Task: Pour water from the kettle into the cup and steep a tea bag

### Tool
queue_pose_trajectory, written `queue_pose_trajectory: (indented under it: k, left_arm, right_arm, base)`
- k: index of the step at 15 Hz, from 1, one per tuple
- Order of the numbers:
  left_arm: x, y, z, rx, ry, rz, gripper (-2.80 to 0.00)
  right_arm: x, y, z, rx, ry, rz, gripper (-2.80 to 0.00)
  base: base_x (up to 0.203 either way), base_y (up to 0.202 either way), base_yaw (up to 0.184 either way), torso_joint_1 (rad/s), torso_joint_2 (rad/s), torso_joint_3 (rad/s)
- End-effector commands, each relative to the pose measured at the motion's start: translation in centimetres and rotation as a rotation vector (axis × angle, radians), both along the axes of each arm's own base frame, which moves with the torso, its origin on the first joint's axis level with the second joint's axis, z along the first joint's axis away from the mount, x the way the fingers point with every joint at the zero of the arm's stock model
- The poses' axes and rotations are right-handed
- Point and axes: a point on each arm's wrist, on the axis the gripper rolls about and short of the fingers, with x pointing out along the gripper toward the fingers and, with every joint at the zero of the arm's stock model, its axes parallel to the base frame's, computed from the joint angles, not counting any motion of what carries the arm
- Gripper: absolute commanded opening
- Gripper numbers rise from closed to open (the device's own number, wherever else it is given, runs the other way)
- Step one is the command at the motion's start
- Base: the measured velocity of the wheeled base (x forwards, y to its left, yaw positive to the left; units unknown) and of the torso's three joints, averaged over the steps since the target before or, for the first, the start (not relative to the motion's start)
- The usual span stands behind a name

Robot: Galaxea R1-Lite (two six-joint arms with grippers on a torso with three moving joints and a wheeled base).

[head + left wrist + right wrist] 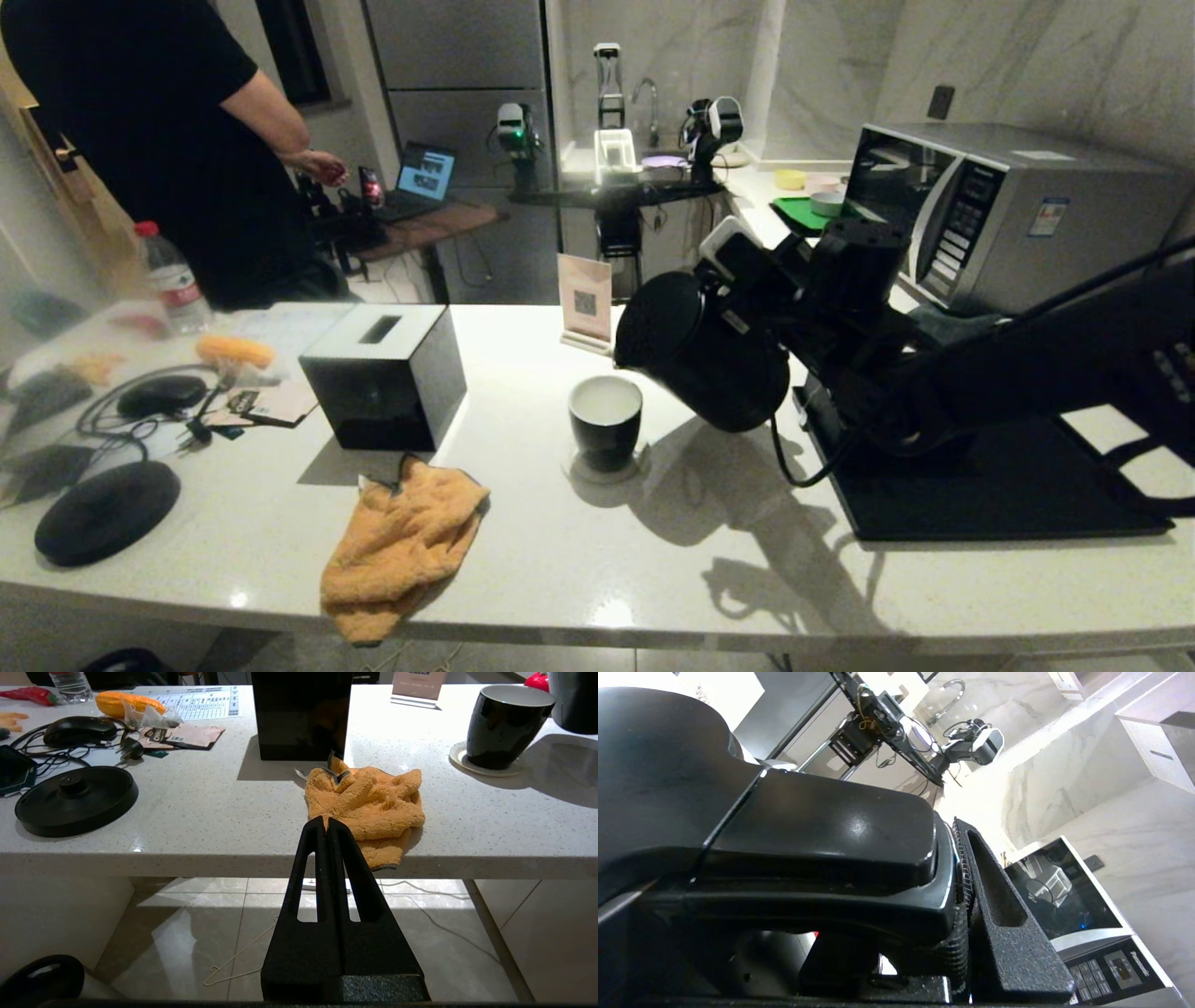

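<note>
I see the right gripper (957, 896) clamped on the handle of the kettle (700, 350), tilted at centre-right of the head view with its top toward the cup (605, 420) at centre. The left gripper (327, 826) is closed, empty, below the counter (210, 812) edge.

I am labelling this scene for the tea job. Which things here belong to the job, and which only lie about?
Belong to the job:
- kettle, tilted over the cup, held by the right tool
- cup

Only lying about:
- orange cloth
- tissue box
- round base disc
- microwave
- water bottle
</note>
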Motion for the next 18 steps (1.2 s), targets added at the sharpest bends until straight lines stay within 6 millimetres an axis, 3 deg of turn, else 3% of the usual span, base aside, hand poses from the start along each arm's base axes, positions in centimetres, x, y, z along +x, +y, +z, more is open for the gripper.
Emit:
queue_pose_trajectory:
  k: [1,18]
  left_arm:
    - [0.0,0.0,0.0,0.0,0.0,0.001,-2.8]
    - [0.0,0.0,0.0,0.0,0.0,0.001,-2.8]
  right_arm:
    - [0.08,0.05,-0.15,-0.014,-0.006,-0.001,-2.8]
    - [0.2,0.34,-0.75,-0.146,-0.023,-0.014,-2.8]
  base:
    - [0.0,0.0,0.0,0.0,0.0,0.0]
    - [0.0,0.0,0.0,0.0,0.0,0.0]
